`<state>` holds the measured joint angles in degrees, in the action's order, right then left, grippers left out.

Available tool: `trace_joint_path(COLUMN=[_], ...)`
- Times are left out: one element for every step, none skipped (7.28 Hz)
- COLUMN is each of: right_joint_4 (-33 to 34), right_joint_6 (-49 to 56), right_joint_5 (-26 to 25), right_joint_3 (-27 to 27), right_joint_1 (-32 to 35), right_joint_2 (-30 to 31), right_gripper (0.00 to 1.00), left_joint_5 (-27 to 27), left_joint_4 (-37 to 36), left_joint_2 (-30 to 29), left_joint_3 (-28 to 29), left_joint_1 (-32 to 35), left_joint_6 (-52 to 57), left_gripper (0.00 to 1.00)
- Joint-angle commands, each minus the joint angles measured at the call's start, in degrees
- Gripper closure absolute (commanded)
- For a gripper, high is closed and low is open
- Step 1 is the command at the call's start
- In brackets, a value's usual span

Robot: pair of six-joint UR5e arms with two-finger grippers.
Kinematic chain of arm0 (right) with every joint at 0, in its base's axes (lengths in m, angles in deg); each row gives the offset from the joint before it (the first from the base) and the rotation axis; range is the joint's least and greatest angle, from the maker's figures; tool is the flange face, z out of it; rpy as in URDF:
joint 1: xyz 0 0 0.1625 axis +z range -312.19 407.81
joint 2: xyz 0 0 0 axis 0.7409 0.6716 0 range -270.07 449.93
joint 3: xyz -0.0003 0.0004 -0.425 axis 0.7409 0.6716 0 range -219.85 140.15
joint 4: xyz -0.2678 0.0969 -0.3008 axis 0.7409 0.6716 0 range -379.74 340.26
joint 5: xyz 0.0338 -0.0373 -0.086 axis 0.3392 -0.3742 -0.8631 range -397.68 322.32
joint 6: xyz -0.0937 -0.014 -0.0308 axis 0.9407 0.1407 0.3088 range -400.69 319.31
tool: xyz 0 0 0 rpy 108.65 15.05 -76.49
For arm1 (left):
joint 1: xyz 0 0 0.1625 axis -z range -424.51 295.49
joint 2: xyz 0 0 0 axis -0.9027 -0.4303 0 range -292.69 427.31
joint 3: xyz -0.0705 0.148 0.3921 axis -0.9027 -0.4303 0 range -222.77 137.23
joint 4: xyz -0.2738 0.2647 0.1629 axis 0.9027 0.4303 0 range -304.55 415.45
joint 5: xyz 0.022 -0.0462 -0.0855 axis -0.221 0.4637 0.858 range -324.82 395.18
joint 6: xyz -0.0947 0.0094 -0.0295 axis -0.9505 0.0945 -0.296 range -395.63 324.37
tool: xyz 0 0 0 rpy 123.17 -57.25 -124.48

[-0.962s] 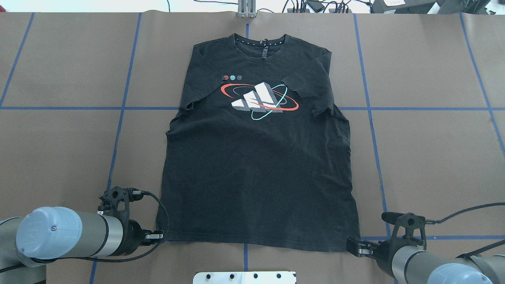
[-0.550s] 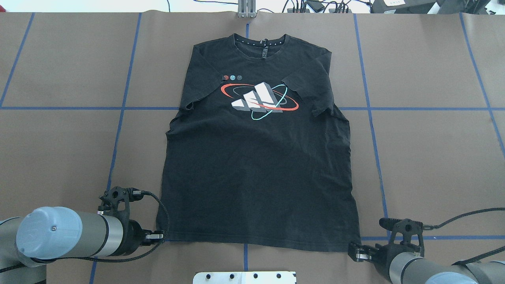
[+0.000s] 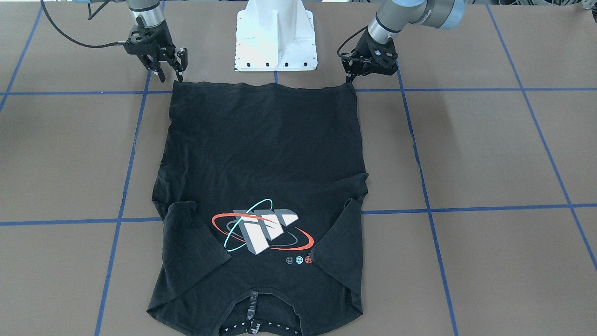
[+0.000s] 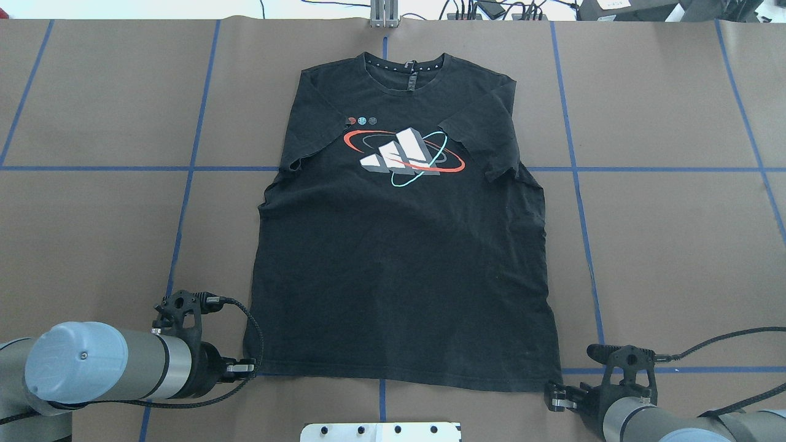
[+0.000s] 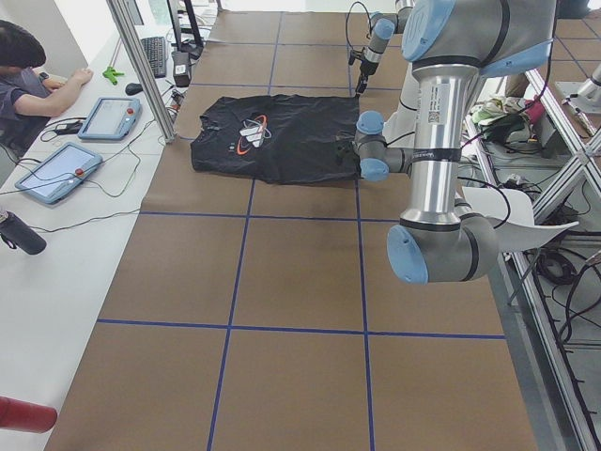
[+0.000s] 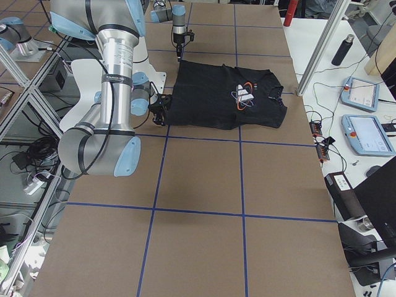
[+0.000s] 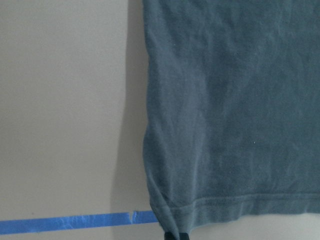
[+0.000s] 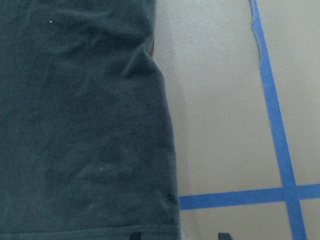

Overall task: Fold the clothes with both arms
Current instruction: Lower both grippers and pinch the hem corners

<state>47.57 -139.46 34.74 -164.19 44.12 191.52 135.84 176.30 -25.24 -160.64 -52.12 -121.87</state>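
The black T-shirt (image 4: 399, 258) lies flat and face up, collar at the far side, both sleeves folded in over the chest graphic (image 4: 402, 156). My left gripper (image 4: 249, 368) sits at the near left hem corner, shut on it; the left wrist view shows the cloth puckered at the gripper (image 7: 175, 235). In the front-facing view it pinches that corner (image 3: 348, 79). My right gripper (image 4: 554, 400) is at the near right hem corner, open. Its two fingertips (image 8: 134, 235) straddle the hem edge, and in the front-facing view the right gripper (image 3: 170, 74) hovers just above the corner.
The white pedestal base (image 3: 275, 42) stands between the arms, close to the near hem. Blue tape lines (image 4: 184, 202) cross the brown table cover. A metal post (image 4: 384, 15) sits past the collar. A person (image 5: 28, 75) sits at a side desk with tablets.
My right gripper has come down a little over the right hem corner and begun to close. The left gripper and the shirt have stayed put.
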Motion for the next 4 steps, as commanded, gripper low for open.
trace_joint_path(right_joint_4=[0.0, 0.0, 0.0, 0.0], right_joint_6=[0.0, 0.0, 0.0, 0.0], right_joint_5=[-0.1, -0.1, 0.0, 0.0], right_joint_3=[0.7, 0.7, 0.7, 0.7], right_joint_1=[-0.3, -0.3, -0.3, -0.4], right_joint_2=[-0.1, -0.3, -0.4, -0.4], right_gripper=[0.42, 0.46, 0.62, 0.68], left_joint_5=[0.1, 0.0, 0.0, 0.0], left_joint_4=[0.0, 0.0, 0.0, 0.0], left_joint_2=[0.0, 0.0, 0.1, 0.1], left_joint_3=[-0.1, -0.1, -0.1, -0.1], left_joint_1=[0.0, 0.0, 0.0, 0.0], left_joint_6=[0.0, -0.1, -0.1, -0.1], left_gripper=[1.0, 1.0, 1.0, 1.0])
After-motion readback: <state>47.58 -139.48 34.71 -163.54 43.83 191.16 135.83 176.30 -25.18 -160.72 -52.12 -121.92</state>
